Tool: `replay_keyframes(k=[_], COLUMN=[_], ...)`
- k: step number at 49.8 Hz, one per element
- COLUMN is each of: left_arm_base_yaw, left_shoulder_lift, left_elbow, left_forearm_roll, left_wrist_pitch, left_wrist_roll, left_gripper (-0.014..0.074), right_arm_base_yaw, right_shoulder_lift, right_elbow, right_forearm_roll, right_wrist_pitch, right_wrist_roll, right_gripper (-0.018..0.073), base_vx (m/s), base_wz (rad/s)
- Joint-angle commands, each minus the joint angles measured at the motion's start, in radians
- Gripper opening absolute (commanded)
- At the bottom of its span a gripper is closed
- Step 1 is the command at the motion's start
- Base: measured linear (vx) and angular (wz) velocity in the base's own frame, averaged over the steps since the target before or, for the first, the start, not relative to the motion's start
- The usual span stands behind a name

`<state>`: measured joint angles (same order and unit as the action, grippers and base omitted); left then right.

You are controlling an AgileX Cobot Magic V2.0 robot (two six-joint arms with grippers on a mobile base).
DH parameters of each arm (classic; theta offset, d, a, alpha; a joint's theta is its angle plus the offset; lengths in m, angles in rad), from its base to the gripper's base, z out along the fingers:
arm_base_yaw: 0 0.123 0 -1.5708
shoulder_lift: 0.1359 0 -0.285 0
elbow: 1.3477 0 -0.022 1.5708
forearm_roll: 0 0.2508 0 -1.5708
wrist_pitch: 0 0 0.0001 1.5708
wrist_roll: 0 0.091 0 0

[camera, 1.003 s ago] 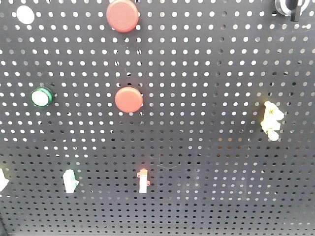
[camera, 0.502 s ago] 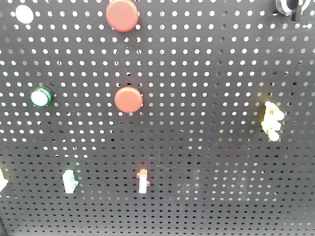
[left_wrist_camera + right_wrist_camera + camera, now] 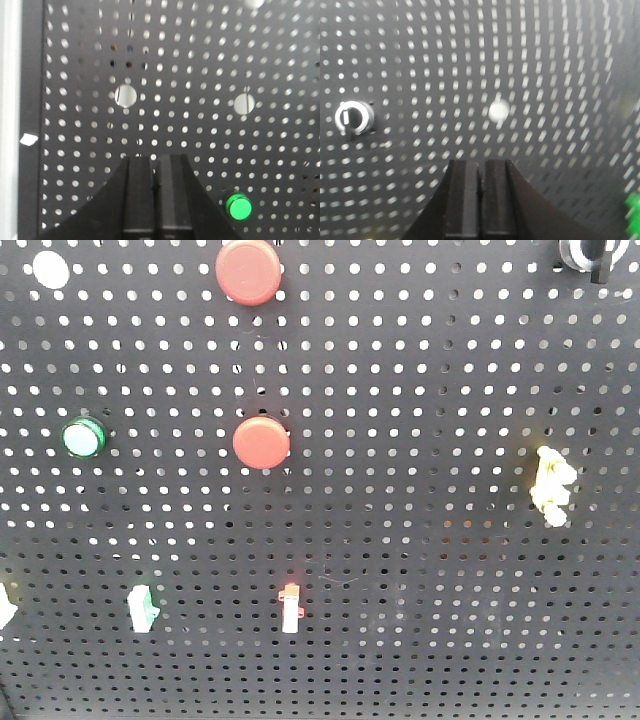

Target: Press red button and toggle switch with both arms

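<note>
The left fingers (image 3: 149, 166) hover short of the black perforated panel (image 3: 440, 360), pressed flat together with nothing between them. The right fingers (image 3: 472, 171) are the same, closed and empty. By my reckoning nothing has been touched yet. Just off to the lower right of the left fingers glows a green button (image 3: 238, 206); no red button shows near either pair. The front view has two, an upper red button (image 3: 248, 270) and a lower red button (image 3: 261, 442). The lower one is level with the green, so I'd carry the left fingers sideways past the green and push square-on with the closed tips. Up and to the left of the right fingers sits a silver knob (image 3: 352, 117). The little switches, a red-tipped switch (image 3: 290, 607), a green-tipped switch (image 3: 143, 607) and a yellow switch (image 3: 552, 485), are outside that view, and which is meant I can't tell. A flick from one side should do better than a straight jab. Light shows through the holes, and a pale frame (image 3: 10, 100) edges the panel far left of the left fingers.
</note>
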<state>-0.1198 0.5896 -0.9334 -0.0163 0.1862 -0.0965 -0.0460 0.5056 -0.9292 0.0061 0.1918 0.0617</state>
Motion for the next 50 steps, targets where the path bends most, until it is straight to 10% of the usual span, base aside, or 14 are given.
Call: replay_keyframes(k=[1,6,12,27,50], left_arm_base_yaw=[-0.002,-0.03,-0.126,-0.38,-0.451], left_shoulder_lift=[0.023,0.06,0.137,0.408,0.686], left_elbow=[-0.048,-0.075,-0.139,-0.362,-0.663], left_forearm_roll=[-0.01,-0.055,-0.223,-0.841,-0.876], left_wrist_pitch=[-0.042,0.021,0.099,0.263,0.177], left_wrist_roll=[-0.017,0.036,0.28,1.007,1.029], left_gripper=[0.0001,0.0001,0.0001,0.0001,0.0001], right_arm_base_yaw=[-0.006,-0.006,-0.006,-0.006,-0.006], right_shoulder_lift=[0.013,0.016,0.026,0.081,0.109], right_elbow=[-0.033,-0.033,-0.033,-0.033,-0.033], right_forearm_roll=[0.069,0.092,0.092,0.093,0.09], right_wrist_pitch=[-0.046,-0.011,0.021,0.028,0.031], right_wrist_roll=[0.005,0.0,-0.016,-0.025,-0.073], right_gripper=[-0.0003,-0.0003,-0.0003,-0.0003,-0.0003], base_vx=[0.0,0.0,0.0,0.0,0.0], base_wz=[0.0,0.0,0.0,0.0,0.0])
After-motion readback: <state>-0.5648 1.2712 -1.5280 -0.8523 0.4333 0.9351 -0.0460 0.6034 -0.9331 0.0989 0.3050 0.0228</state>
